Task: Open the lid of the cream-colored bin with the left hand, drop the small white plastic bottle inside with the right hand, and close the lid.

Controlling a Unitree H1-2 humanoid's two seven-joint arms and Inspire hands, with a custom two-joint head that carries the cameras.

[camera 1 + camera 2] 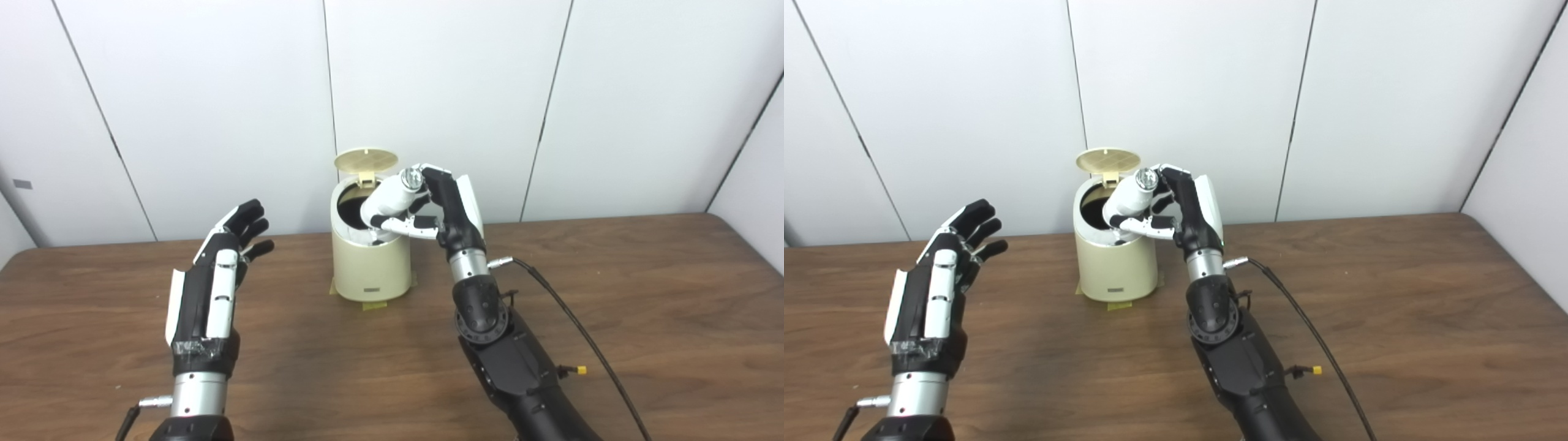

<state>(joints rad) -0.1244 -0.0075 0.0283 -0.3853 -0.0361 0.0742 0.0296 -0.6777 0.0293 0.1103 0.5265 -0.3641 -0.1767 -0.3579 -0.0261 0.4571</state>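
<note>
A lab-like test room: bare white wall panels (441, 92) behind one wooden table (643, 294).

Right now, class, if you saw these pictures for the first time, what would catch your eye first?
At the table's middle stands a cream bin with its round lid flipped up. The right hand holds a small white bottle tilted over the bin's dark opening. To the left, the left hand hovers above the wooden table, fingers spread, holding nothing.
</note>
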